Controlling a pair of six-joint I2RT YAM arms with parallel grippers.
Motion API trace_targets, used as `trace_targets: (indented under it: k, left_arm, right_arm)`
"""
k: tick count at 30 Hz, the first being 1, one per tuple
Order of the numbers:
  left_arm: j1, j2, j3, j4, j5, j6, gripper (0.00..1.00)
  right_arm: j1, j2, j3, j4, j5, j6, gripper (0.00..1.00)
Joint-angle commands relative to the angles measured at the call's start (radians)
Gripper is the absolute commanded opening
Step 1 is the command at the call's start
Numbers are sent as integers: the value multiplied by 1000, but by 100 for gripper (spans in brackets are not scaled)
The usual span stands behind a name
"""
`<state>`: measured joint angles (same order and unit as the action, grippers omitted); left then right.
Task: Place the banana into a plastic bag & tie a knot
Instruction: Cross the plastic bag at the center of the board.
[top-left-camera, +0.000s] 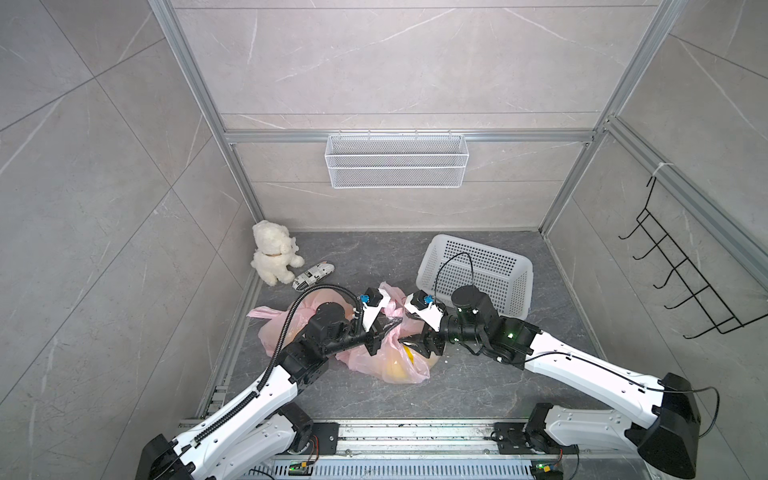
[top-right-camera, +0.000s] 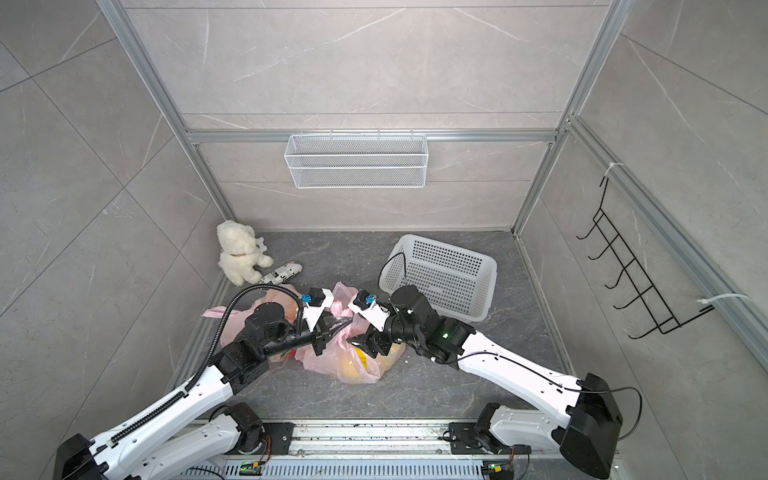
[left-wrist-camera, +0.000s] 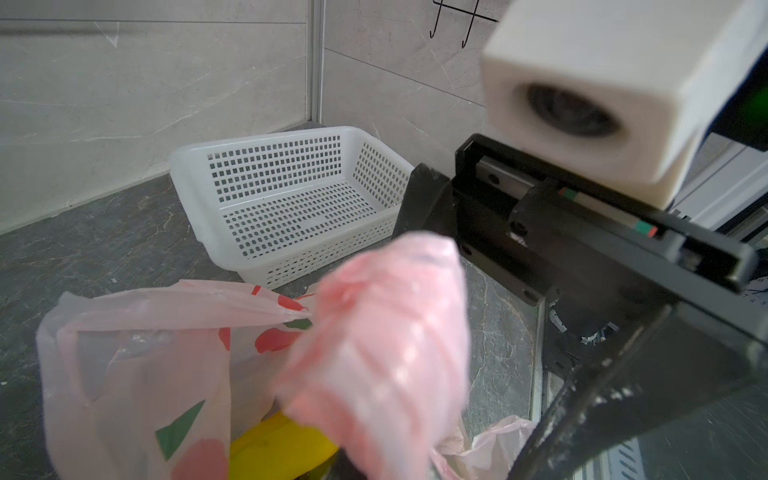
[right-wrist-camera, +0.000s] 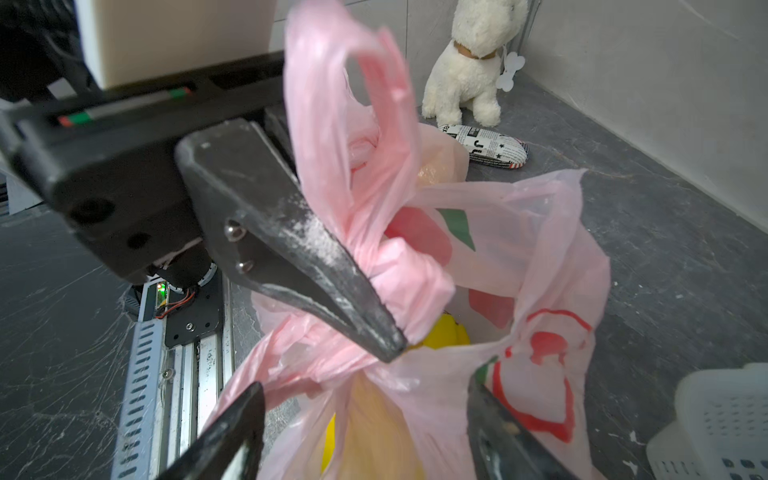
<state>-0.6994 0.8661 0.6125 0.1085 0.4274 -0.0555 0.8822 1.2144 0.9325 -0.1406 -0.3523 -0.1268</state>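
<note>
Two grippers meet over the pink bag (top-left-camera: 401, 368) in the middle of the floor. The left gripper (right-wrist-camera: 388, 345) is fully closed on a twisted handle (right-wrist-camera: 332, 104). The banana (right-wrist-camera: 446, 332) lies inside the bag. At 4 o'clock from the left one, the right gripper (right-wrist-camera: 365, 415) stands wide open and holds nothing. We think it should take the other handle near the crossing and pull slowly. We cannot tell if a knot is already tight, and the film hides most of the banana.

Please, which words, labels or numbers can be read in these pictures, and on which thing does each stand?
"J": a big letter on the newsprint pouch; its smaller print is too blurred to read.
On the bag: red and green shapes only, no readable word.
On the tag of the plush: nothing legible.
</note>
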Motion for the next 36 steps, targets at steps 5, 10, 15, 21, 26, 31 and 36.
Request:
trace_targets:
  k: [5, 10, 15, 21, 26, 31, 36]
  left_arm:
    - [6, -1, 3, 66, 46, 22, 0]
    - [6, -13, -1, 57, 46, 25, 0]
    - [6, -16, -1, 53, 55, 28, 0]
    - [6, -21, -8, 45, 60, 29, 0]
    - [6, -21, -5, 45, 76, 29, 0]
    - [6, -18, -4, 47, 96, 28, 0]
    - [6, -24, -4, 50, 94, 28, 0]
  right_arm:
    - [26, 10, -39, 120, 11, -66, 76]
    - [29, -39, -77, 148, 48, -102, 76]
    - [30, -43, -96, 192, 37, -120, 76]
    - [30, -77, -111, 223, 39, -140, 76]
    - [32, -54, -99, 229, 1, -149, 76]
    - [33, 18, -55, 202, -35, -151, 76]
    - [38, 64, -42, 169, -35, -157, 75]
